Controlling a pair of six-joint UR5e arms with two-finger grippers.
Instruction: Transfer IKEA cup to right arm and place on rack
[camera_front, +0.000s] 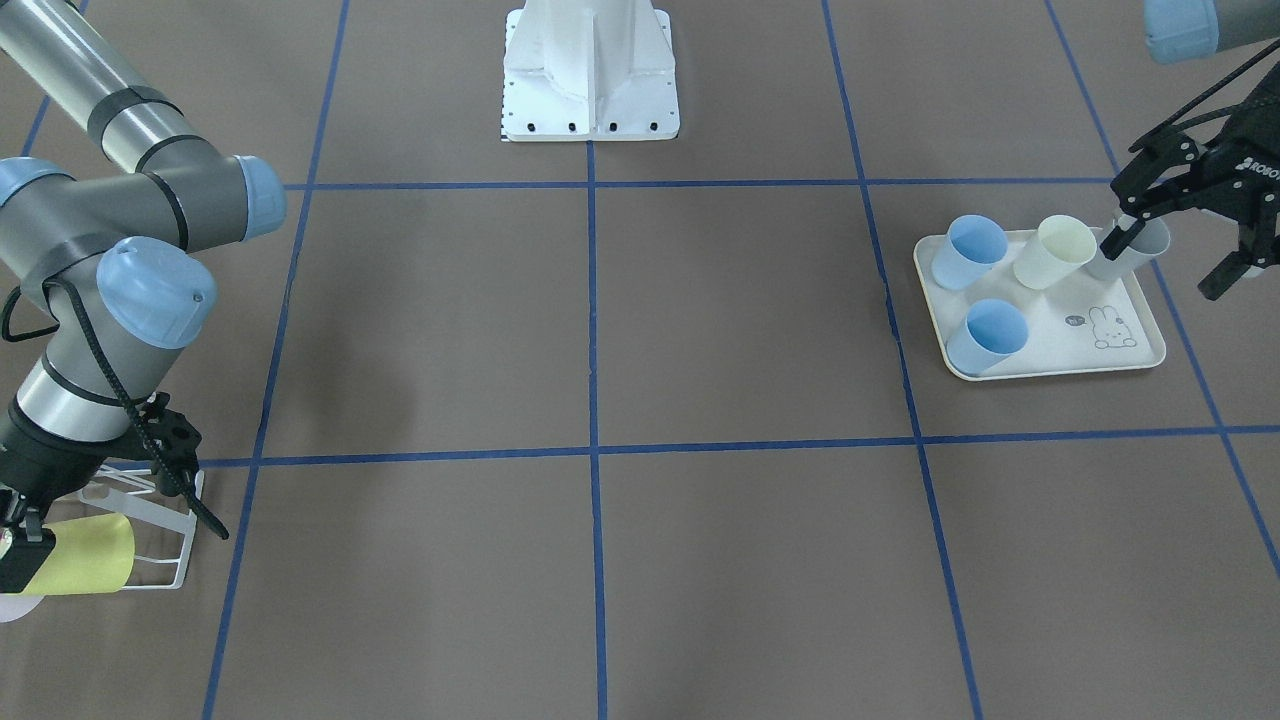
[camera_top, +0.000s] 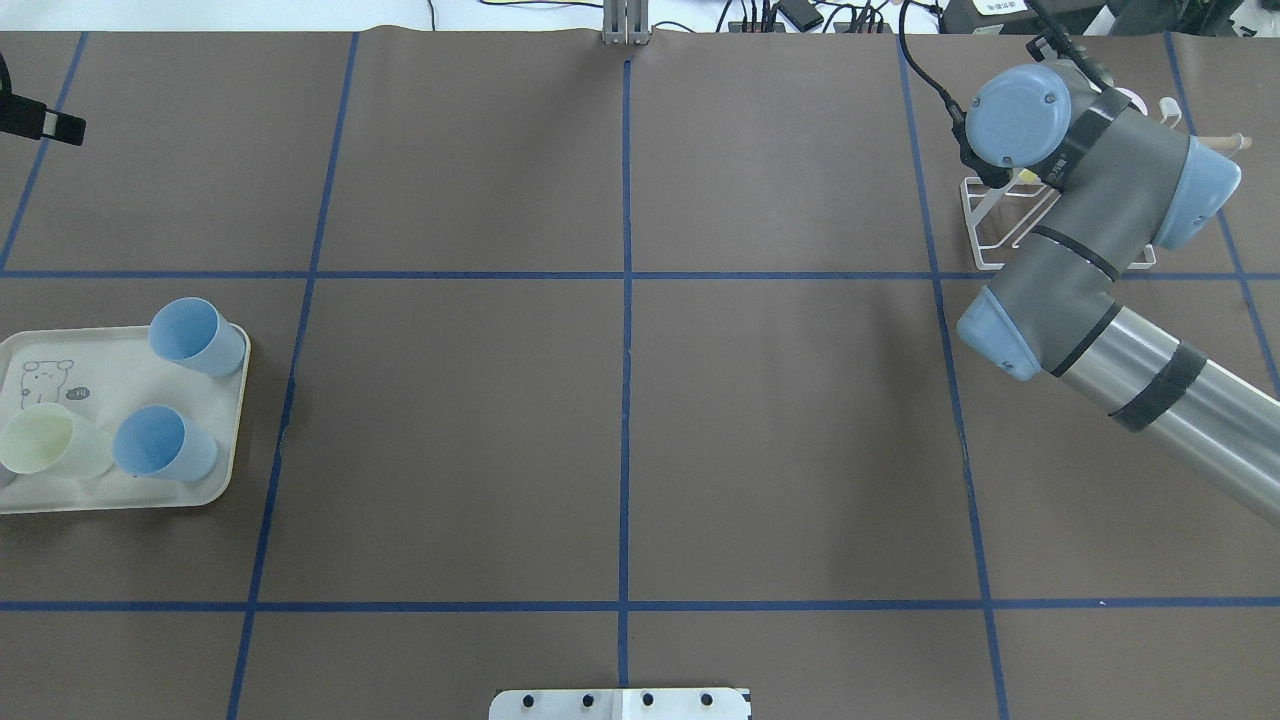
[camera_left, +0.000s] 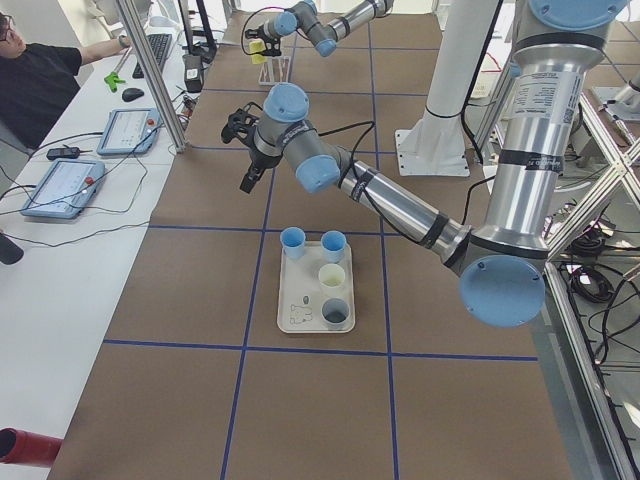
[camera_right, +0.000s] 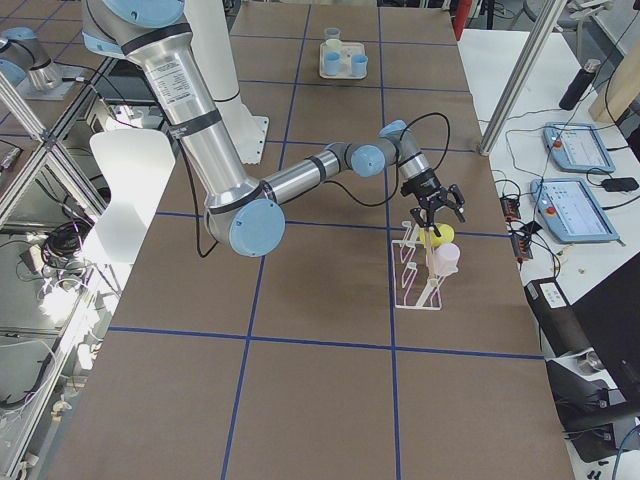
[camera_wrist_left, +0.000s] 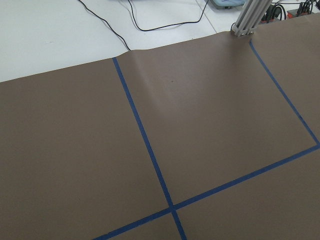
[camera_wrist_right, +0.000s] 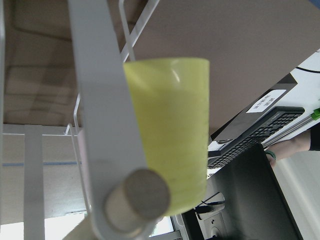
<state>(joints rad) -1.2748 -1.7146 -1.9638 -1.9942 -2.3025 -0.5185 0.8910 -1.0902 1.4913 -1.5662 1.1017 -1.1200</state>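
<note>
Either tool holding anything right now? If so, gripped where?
Left tool is open and empty. Right tool sits at one end of the yellow cup at the rack; it is opening, not gripping.

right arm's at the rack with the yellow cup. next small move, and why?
Probably release and back the right end effector straight away from the rack. The yellow cup lies sideways at the rack, a rack bar crossing it in the wrist view, so it looks seated; the gripper is already opening.
</note>
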